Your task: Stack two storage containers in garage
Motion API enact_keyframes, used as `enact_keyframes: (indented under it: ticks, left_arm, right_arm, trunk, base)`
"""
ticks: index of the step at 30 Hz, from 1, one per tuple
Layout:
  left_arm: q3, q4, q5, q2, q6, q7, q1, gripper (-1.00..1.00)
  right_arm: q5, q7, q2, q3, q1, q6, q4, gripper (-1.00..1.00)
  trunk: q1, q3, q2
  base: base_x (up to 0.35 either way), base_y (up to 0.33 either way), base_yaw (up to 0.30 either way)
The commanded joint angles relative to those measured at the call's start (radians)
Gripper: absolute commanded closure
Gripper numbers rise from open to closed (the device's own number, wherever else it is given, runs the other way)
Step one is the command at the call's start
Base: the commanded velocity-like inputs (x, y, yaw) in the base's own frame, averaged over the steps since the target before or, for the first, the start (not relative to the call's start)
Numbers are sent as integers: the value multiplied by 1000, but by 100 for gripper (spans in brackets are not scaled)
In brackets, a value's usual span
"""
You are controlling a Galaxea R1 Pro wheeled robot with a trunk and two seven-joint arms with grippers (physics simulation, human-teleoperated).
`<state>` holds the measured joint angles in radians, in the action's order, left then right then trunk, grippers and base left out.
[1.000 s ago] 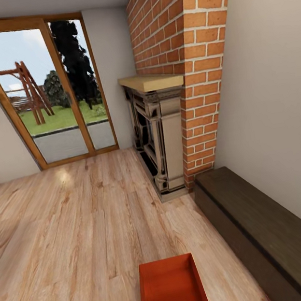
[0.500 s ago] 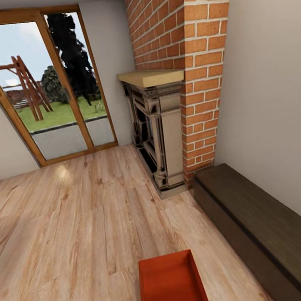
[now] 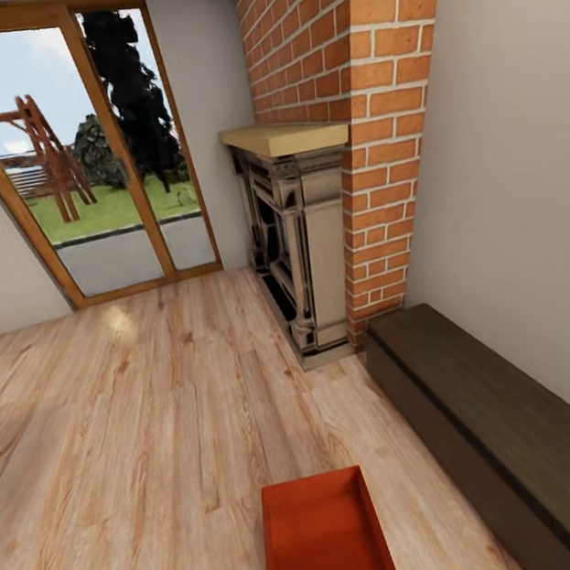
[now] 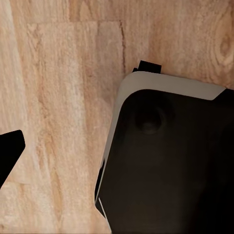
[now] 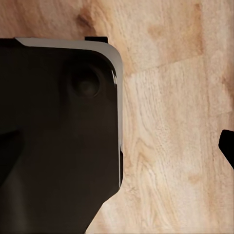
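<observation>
Storage container [image 3: 326,542] on plank floor [image 3: 144,438] ahead; both tools are empty; centre base squarely before reaching for both side walls.

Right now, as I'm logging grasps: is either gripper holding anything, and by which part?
Neither gripper is holding anything. The orange-red storage container sits low in the head view on the wood-plank floor, with no gripper seen on it; the wrist views show floor and the robot's dark base.
</observation>
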<state>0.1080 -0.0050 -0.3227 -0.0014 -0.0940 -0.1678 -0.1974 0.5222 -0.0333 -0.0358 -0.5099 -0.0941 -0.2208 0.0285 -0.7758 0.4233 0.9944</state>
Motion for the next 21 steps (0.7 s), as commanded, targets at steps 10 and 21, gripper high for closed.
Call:
enact_keyframes:
  ticks: [10, 21]
  left_arm:
    - [9, 0, -9, 0, -3, -2, 0, -100]
    - [9, 0, -9, 0, -3, -2, 0, -100]
  right_arm:
    - [7, 0, 1, -8, -1, -5, 3, -100]
    - [7, 0, 1, -9, -1, -5, 3, -100]
  trunk:
    - [0, 17, 1]
    - [0, 35, 1]
  base:
    - [0, 0, 0]
    - [0, 0, 0]
